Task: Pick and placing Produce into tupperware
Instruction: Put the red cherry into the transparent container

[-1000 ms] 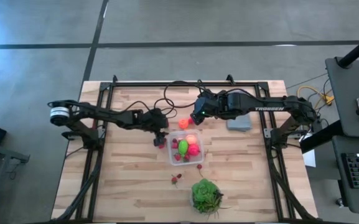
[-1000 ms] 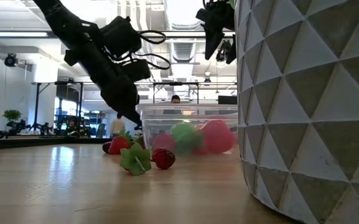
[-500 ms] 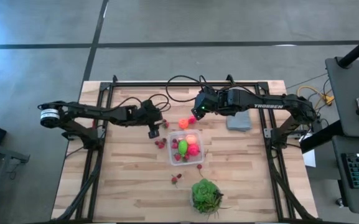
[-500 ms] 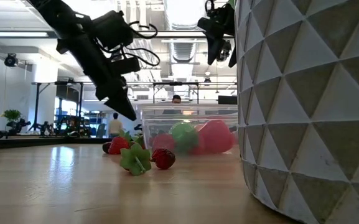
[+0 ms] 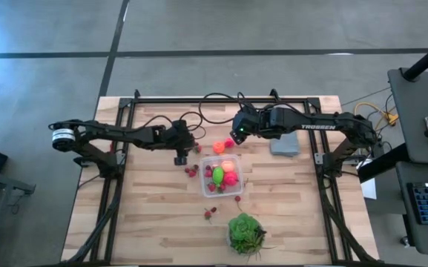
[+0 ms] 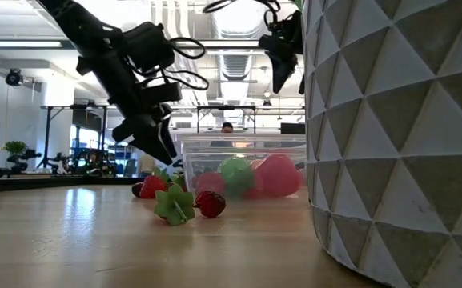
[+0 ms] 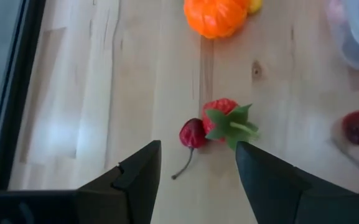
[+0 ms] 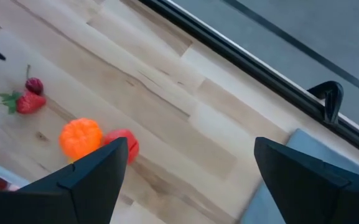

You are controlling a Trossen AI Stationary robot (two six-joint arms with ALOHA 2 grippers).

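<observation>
The clear tupperware (image 5: 222, 176) stands mid-table and holds lime-green, pink and orange produce. On the wood lie a strawberry (image 7: 224, 118) and a cherry (image 7: 191, 133), with an orange piece (image 7: 216, 12) beyond them. My left gripper (image 7: 198, 155) hovers open just short of the strawberry and cherry, left of the tupperware (image 6: 243, 164), and touches nothing. My right gripper (image 8: 190, 146) hangs open high over the far side, above the orange piece (image 8: 81, 138) and a red piece (image 8: 128, 144). Other red berries (image 5: 191, 172) lie by the tupperware's left wall.
A grey slab (image 5: 284, 145) lies right of the tupperware. A leafy green plant (image 5: 245, 231) in a white faceted pot (image 6: 399, 144) stands at the near edge. More berries (image 5: 210, 213) lie between it and the tupperware. Black frame rails (image 5: 117, 148) run along the table's sides.
My left gripper has drawn back from the berries beside the tupperware, up and toward the table's left and far edge, rolling its wrist; its fingers have stayed equally far apart. My right gripper has sunk a little over the orange piece. No produce has moved.
</observation>
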